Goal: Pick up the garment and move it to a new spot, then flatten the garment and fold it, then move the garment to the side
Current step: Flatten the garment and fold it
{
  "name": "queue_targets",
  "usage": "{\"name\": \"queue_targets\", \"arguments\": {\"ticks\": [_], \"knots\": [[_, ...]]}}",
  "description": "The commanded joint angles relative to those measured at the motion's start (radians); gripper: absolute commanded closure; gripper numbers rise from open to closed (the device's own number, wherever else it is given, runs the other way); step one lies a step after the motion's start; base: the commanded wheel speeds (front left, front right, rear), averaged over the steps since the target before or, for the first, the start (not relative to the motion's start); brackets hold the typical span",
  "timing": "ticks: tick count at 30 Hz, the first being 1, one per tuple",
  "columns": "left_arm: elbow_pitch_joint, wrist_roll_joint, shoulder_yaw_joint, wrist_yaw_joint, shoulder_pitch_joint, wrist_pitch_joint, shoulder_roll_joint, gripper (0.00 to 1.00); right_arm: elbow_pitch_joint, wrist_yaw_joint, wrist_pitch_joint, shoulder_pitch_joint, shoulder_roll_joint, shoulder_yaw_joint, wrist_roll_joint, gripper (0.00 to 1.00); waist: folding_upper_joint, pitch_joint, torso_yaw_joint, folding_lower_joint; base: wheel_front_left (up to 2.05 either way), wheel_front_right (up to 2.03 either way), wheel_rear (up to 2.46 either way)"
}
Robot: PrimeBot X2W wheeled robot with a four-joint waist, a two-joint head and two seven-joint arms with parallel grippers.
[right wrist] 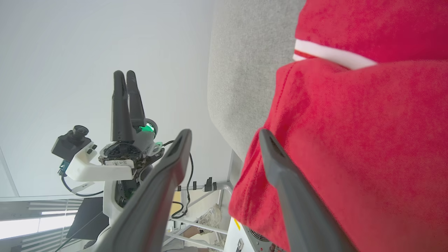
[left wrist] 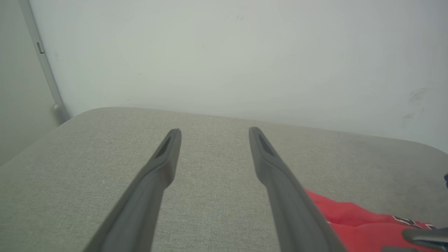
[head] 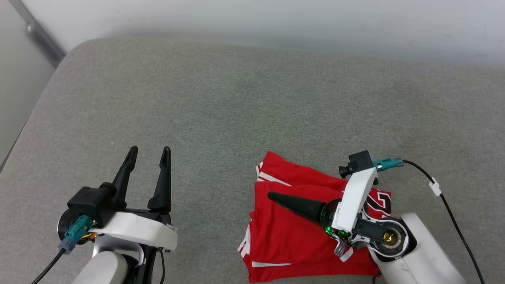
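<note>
The garment (head: pixel 292 236) is a red jersey lying folded on the grey padded table (head: pixel 236 110) at the near right. White trim (head: pixel 272 179) shows along its left edge, and a black-and-white print (head: pixel 379 203) at its right. My right gripper (head: pixel 272 196) is turned on its side low over the garment, fingers pointing left. In the right wrist view it (right wrist: pixel 225 133) is open, with both fingers clear of the red cloth (right wrist: pixel 367 133) and nothing pinched. My left gripper (head: pixel 149 152) stands open over bare table at the near left, apart from the garment (left wrist: pixel 353 220).
A pale wall (head: pixel 276 19) runs behind the table, and a grey metal post (head: pixel 37 35) stands at the far left. The table's left edge (head: pixel 23 130) is rounded. A black cable (head: pixel 453 221) trails from my right wrist camera. Bare grey surface spreads across the middle and back.
</note>
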Motion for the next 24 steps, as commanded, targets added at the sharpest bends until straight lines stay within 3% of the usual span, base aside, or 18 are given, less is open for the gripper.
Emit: {"name": "queue_targets", "arguments": {"ticks": [1, 5, 10, 19, 24], "knots": [[0.004, 0.007, 0.003, -0.003, -0.007, -0.005, -0.001, 0.0, -0.028, 0.0, -0.013, -0.012, -0.011, 0.013, -0.018, 0.0, 0.0, -0.007, -0.009, -0.0001, 0.0, 0.0, 0.0], [0.01, 0.01, 0.005, 0.002, 0.008, -0.007, 0.0, 0.0, -0.13, 0.0, -0.076, 0.005, -0.064, 0.056, -0.111, 0.0, 0.0, -0.025, -0.029, -0.0001, 0.0, 0.0, 0.0], [0.011, 0.008, 0.01, 0.016, 0.023, -0.008, 0.006, 0.0, -0.146, 0.0, -0.26, 0.039, -0.174, 0.086, -0.436, 0.0, 0.0, -0.045, -0.066, -0.0001, 0.0, 0.0, 0.0], [0.022, -0.007, 0.027, 0.035, 0.066, -0.008, 0.016, 0.0, -0.161, 0.0, -0.372, 0.133, -0.207, -0.113, -0.801, 0.0, 0.0, -0.088, -0.143, -0.0001, 0.0, 0.0, 0.0], [0.032, -0.016, 0.039, 0.044, 0.1, -0.01, 0.013, 0.0, -0.266, 0.0, -0.498, 0.213, -0.168, -0.262, -0.965, 0.0, 0.0, -0.118, -0.176, -0.0001, 0.0, 0.0, 0.0]]}}
